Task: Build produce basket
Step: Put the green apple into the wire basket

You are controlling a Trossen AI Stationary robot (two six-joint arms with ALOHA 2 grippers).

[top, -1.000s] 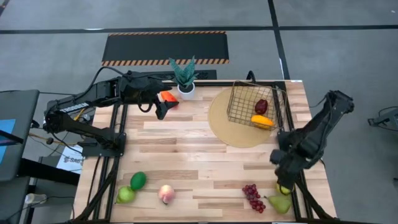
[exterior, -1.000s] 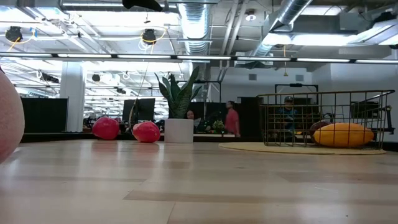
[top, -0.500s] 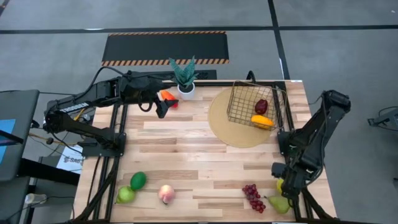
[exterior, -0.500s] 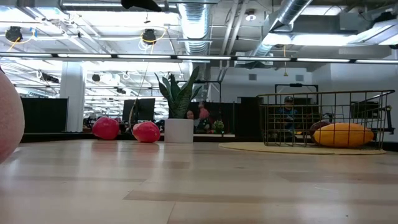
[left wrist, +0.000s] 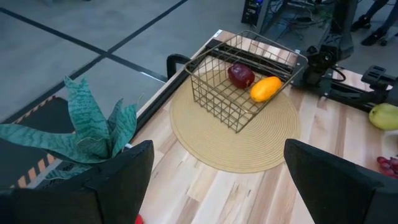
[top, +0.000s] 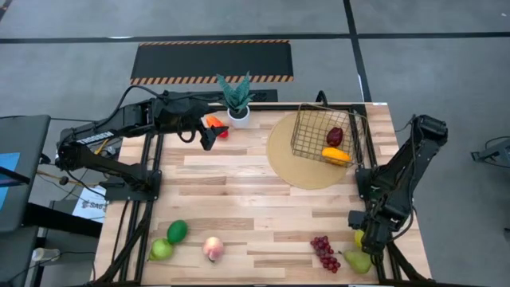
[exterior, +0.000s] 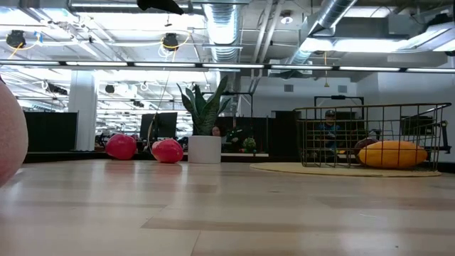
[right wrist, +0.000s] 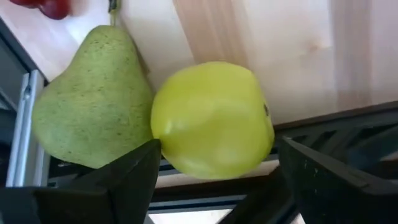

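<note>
The brass wire basket (top: 327,135) stands on the round tan mat (top: 299,171) and holds a dark red apple (left wrist: 240,75) and a mango (left wrist: 266,88). My right gripper (right wrist: 217,180) is open at the near right corner. Its fingers stand either side of a green apple (right wrist: 211,118), which rests against the pear (right wrist: 93,106). Whether they touch the apple, I cannot tell. My left gripper (left wrist: 214,186) is open at the far left, above the orange-red pepper (top: 211,122) and a red fruit (top: 222,132) beside the potted plant (top: 236,96).
Purple grapes (top: 323,251) lie just left of the pear (top: 358,261). An avocado (top: 177,231), another green apple (top: 162,249) and a peach (top: 212,249) sit near the near left corner. Bare wood lies across the table's middle. The green apple is close to the table's right edge.
My right gripper has moved toward the table's near edge and down over the green apple by the pear. The left arm and all the produce have stayed in place.
</note>
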